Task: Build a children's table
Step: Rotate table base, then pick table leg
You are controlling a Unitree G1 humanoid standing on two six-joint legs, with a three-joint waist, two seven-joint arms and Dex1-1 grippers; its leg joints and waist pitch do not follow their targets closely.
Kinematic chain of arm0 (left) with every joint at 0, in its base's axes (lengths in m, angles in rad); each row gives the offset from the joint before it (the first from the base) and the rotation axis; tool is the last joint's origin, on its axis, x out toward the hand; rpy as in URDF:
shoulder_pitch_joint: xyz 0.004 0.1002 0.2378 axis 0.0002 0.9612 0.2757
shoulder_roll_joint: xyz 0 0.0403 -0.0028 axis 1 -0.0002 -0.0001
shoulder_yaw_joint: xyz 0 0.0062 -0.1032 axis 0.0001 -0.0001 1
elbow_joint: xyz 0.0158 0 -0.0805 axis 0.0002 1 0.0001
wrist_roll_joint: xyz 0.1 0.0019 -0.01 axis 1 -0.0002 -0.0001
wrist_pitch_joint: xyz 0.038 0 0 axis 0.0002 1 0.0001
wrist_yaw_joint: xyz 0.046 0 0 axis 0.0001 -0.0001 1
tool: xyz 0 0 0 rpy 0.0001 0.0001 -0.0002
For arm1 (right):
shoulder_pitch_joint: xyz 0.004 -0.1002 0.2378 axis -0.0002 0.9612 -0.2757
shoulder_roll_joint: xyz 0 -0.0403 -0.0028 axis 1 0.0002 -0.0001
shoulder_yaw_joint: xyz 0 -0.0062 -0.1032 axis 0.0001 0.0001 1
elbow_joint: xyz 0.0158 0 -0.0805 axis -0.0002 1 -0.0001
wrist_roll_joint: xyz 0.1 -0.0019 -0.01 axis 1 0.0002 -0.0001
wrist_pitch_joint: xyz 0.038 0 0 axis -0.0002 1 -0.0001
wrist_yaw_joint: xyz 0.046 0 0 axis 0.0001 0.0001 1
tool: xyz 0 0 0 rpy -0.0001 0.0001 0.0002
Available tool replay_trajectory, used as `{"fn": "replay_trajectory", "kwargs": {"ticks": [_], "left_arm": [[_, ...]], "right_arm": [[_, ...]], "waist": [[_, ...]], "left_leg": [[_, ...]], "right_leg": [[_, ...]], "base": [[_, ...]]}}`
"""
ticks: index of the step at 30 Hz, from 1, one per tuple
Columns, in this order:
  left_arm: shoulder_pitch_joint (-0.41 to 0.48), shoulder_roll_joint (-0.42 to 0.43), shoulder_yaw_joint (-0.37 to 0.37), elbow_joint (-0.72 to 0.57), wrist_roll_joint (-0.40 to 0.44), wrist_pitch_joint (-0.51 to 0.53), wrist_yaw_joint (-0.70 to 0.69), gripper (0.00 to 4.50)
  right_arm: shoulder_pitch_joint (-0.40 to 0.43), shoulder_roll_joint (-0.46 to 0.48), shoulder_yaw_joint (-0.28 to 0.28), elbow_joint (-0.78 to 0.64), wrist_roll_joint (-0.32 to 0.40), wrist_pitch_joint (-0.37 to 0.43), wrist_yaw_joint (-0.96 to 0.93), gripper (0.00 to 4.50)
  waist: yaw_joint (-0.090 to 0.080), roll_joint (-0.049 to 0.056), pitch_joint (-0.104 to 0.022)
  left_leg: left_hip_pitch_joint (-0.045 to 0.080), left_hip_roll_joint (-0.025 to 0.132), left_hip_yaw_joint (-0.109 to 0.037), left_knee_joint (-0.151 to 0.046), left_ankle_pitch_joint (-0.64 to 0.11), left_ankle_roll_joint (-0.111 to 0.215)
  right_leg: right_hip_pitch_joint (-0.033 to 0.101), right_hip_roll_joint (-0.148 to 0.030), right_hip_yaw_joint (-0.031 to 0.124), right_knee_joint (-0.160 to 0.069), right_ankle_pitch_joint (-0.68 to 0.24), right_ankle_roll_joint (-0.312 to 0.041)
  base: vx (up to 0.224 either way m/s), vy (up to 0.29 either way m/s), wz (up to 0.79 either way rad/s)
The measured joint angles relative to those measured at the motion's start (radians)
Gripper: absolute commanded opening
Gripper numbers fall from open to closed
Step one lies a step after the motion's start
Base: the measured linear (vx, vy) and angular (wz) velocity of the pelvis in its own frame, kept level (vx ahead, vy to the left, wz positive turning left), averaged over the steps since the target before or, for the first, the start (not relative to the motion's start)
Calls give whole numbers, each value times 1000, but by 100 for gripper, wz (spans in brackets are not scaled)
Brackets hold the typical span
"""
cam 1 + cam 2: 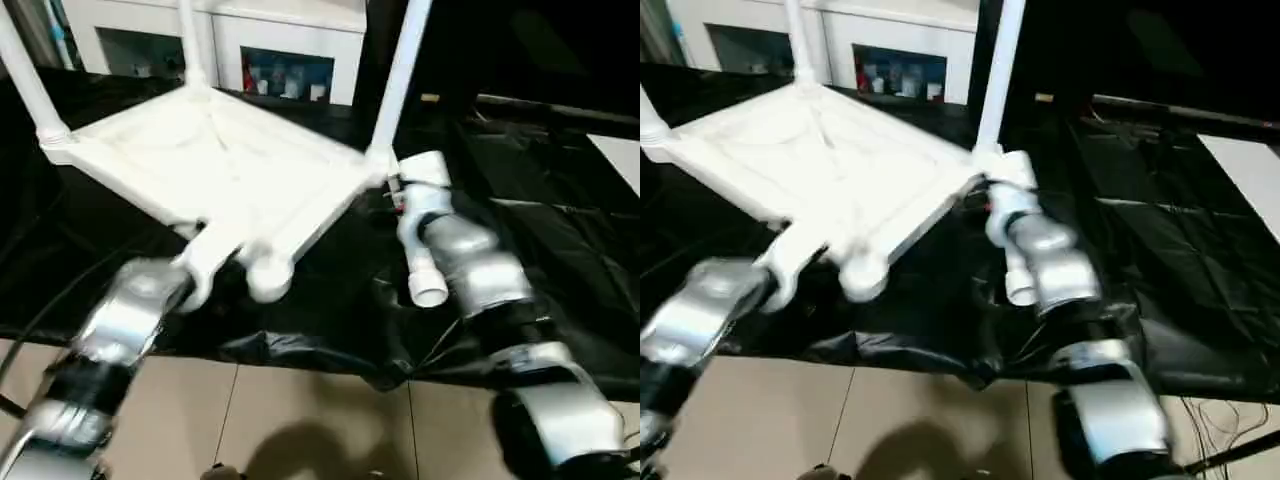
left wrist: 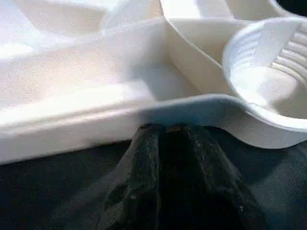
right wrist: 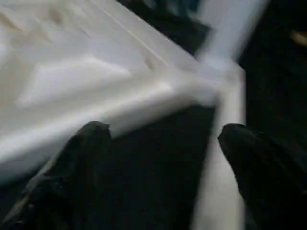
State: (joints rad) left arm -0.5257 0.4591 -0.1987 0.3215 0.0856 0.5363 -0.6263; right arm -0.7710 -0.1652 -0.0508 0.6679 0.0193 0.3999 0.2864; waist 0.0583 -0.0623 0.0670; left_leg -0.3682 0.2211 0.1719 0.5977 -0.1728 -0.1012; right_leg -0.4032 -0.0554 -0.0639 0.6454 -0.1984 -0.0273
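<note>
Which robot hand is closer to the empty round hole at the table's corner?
Left. The left gripper sits at the tabletop's rim right beside the empty corner socket. The right gripper is open by the far right corner, near a leg.

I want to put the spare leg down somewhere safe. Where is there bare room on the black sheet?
The black sheet lies bare beyond the right end effector, out toward the picture's right edge. The tile floor in front of the sheet is also free. It is crowded around the upturned table top, its three standing legs and the empty near corner socket.
</note>
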Motion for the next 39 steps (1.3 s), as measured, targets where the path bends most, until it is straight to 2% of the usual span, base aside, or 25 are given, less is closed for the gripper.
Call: {"fn": "replay_trajectory", "kwargs": {"ticks": [3,8,13,15,18,23,24,25,28,29,31,32,34,38,39], "left_arm": [[-23,-13,-1,12,7,-44,11,99],[-37,-21,-3,17,8,-128,29,99],[-32,12,7,-78,-49,-90,-82,99],[3,63,-2,-205,-129,-30,-218,99],[32,93,-26,-323,-209,29,-331,99],[62,94,-55,-418,-296,115,-398,99],[62,95,-55,-434,-309,124,-403,99],[62,98,-55,-447,-317,135,-413,99],[62,105,-56,-479,-332,171,-435,131],[62,108,-56,-486,-336,184,-438,135],[62,114,-56,-498,-347,203,-439,144],[62,114,-56,-499,-349,206,-438,170],[62,113,-55,-499,-351,209,-431,178],[56,110,-54,-498,-350,219,-406,190],[53,107,-54,-495,-348,220,-399,221]], "right_arm": [[-1,-17,-22,-16,7,82,-21,446],[-45,-43,-56,-22,27,215,-50,446],[-94,-73,-72,32,54,325,-17,446],[-116,-71,-90,110,98,383,43,446],[-117,-67,-97,181,113,422,82,446],[-117,-54,-77,235,105,446,91,446],[-117,-54,-80,247,105,450,88,419],[-117,-54,-83,251,105,450,81,419],[-129,-58,-100,281,108,446,60,400],[-134,-60,-101,291,110,445,58,374],[-137,-65,-109,307,117,439,55,368],[-140,-68,-112,317,121,434,53,354],[-144,-73,-120,336,127,419,46,331],[-146,-75,-136,352,127,400,37,319],[-147,-77,-139,358,128,393,35,289]], "waist": [[-4,0,0],[-9,1,1],[-12,1,0],[-15,0,0],[-11,1,1],[-4,0,1],[-3,0,1],[-2,-1,1],[-2,-1,0],[-2,-2,0],[-1,-3,0],[0,-3,-1],[0,-5,-1],[-1,-5,-1],[-1,-5,-1]], "left_leg": [[0,0,0,0,0,0],[-1,0,0,0,0,0],[-1,0,1,-1,0,0],[-1,0,1,-1,0,0],[-1,0,3,-1,0,0],[-1,0,4,-1,0,0],[0,1,4,-1,0,0],[0,1,4,-1,0,0],[0,1,4,-1,0,0],[0,1,4,-1,0,0],[0,1,4,0,0,0],[0,0,4,0,0,0],[0,1,4,0,0,0],[0,1,4,0,0,0],[0,0,4,0,0,0]], "right_leg": [[-1,0,0,-1,-1,1],[-2,0,0,-1,-3,1],[-2,0,1,-1,-4,1],[-2,0,1,-1,-5,0],[-2,0,0,-1,-5,0],[-2,0,0,1,-5,-1],[-2,0,0,1,-5,-1],[-2,0,0,1,-5,0],[-2,0,0,1,-5,0],[-2,0,0,1,-5,0],[-1,0,0,1,-5,0],[-1,0,0,1,-5,0],[-1,0,0,1,-5,0],[-1,0,0,1,-5,0],[-1,0,0,1,-5,0]], "base": [[0,0,0],[0,0,0],[0,0,0],[0,0,0],[0,0,0],[0,0,0],[0,0,0],[0,0,0],[0,0,0],[0,0,0],[0,0,0],[0,0,0],[0,0,0],[0,0,0],[0,0,0]]}}
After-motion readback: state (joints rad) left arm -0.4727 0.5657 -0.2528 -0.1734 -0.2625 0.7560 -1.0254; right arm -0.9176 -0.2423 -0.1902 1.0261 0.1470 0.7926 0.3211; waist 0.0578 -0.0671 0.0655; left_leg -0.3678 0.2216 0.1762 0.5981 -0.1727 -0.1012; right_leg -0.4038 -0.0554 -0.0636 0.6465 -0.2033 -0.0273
